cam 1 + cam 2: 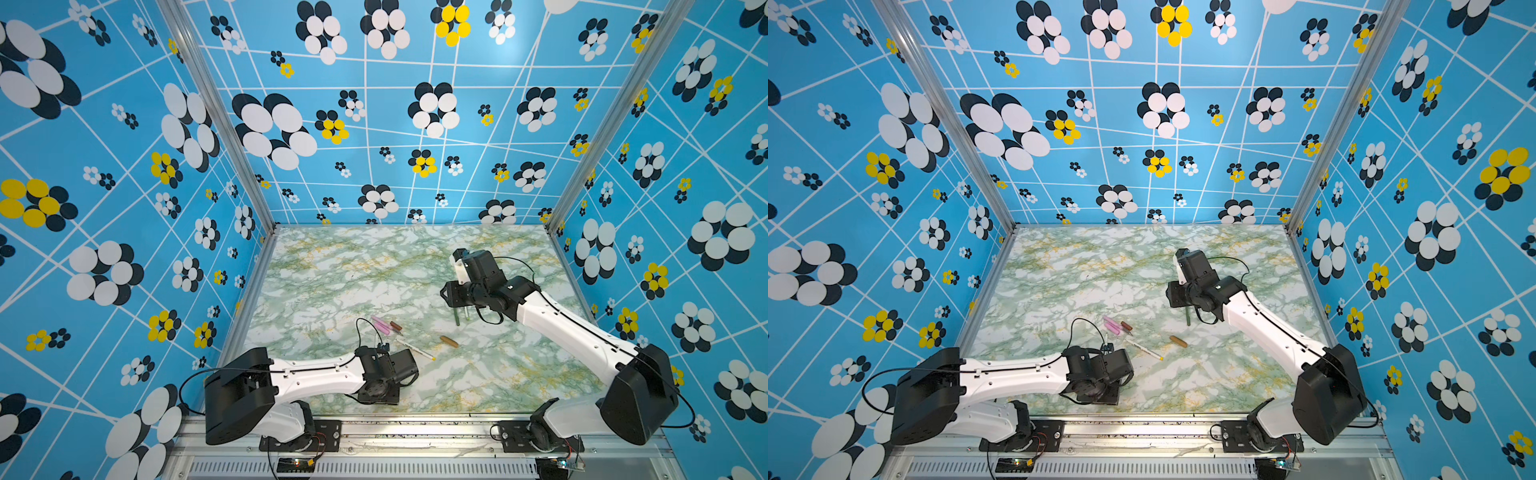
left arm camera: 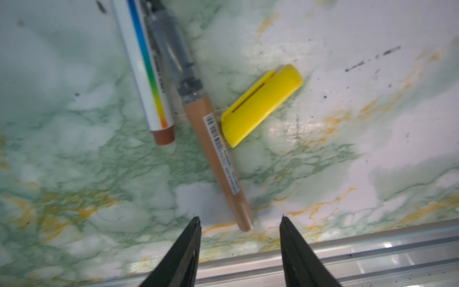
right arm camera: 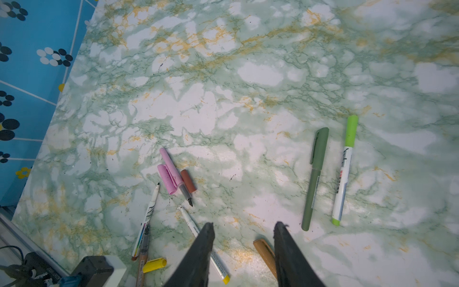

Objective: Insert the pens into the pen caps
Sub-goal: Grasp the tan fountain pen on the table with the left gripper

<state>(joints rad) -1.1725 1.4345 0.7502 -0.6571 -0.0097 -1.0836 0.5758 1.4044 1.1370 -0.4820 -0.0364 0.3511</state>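
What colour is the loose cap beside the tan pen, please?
The cap is yellow; the left wrist view shows it best.

White rainbow-striped pen (image 2: 139, 69) cut off by the blurred left wrist view's edge, tan plastic cap (image 3: 263, 249) partly hidden behind the right gripper (image 3: 244, 223)

The bench (image 1: 332, 270) has a white marble pattern with green veining and ochre streaks. The enclosure walls (image 1: 124, 166) are blue with white lines and black, white and yellow flower motifs.

Caps: yellow cap (image 2: 260, 104), pink cap (image 3: 167, 179), brown cap (image 3: 188, 184), tan cap (image 3: 263, 249).

Pens: tan pen (image 2: 218, 159), grey front section; white pen (image 2: 146, 74), rainbow stripe, brown end; dark green pen (image 3: 314, 179).
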